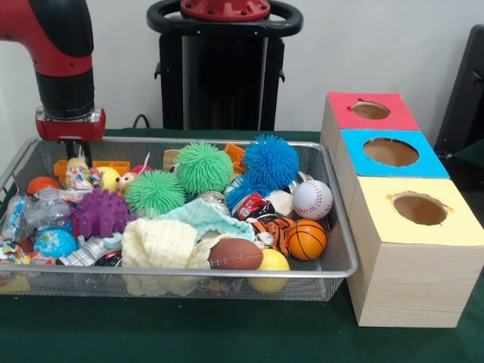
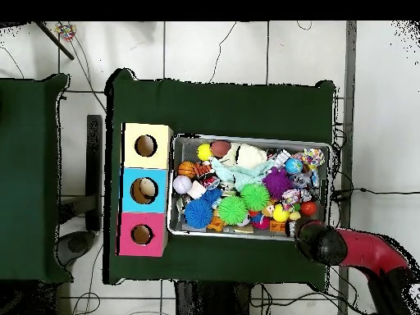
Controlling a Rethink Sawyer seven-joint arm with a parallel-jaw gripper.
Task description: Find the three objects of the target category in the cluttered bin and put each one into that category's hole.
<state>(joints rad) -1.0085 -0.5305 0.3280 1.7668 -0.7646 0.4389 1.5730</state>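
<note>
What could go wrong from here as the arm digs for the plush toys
The tiger-striped plush is wedged under the basketball and the cola can, so a grab may catch those instead. The arm sits at the wire bin's far corner from the red hole, so a long carry could drop a toy.

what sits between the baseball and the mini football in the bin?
Front view: an orange basketball lies between the baseball and the football, beside a tiger-striped plush.

Front camera faces the robot closely; overhead looks straight down, sharing the bin (image 1: 333, 227) (image 2: 250, 140).
</note>
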